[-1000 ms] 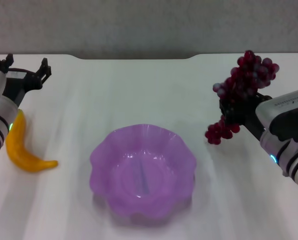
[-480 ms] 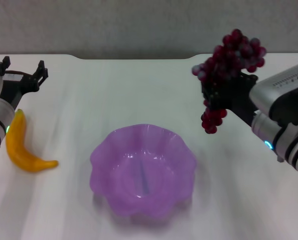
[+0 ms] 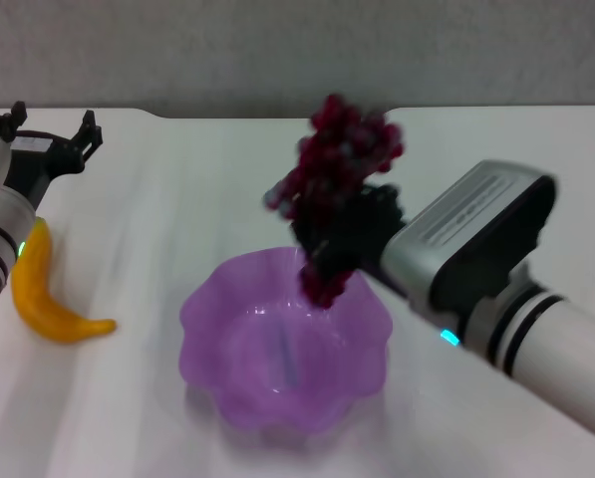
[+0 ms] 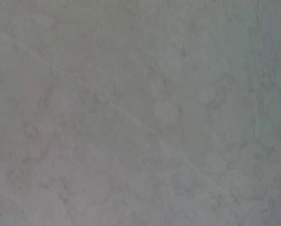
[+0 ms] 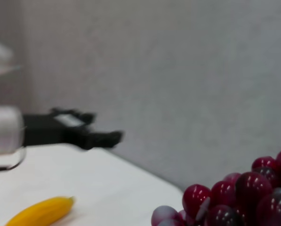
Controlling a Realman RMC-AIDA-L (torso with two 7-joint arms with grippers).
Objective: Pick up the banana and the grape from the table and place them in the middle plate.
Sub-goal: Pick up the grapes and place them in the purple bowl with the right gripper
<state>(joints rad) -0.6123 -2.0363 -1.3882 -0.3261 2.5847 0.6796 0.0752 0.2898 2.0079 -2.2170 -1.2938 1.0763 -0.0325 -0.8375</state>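
My right gripper is shut on the grape, a dark red bunch held in the air just over the far rim of the middle plate, a translucent purple dish with a wavy rim at the centre of the white table. The grape also shows in the right wrist view. The banana lies on the table at the left and also shows in the right wrist view. My left gripper is open above the table just beyond the banana's far end.
The table's far edge meets a grey wall. The left wrist view shows only a plain grey surface. My right arm reaches across the table's right half toward the plate.
My right gripper has carried the grape leftward from the table's right side to over the plate's far rim. The left gripper and the banana have hardly moved.
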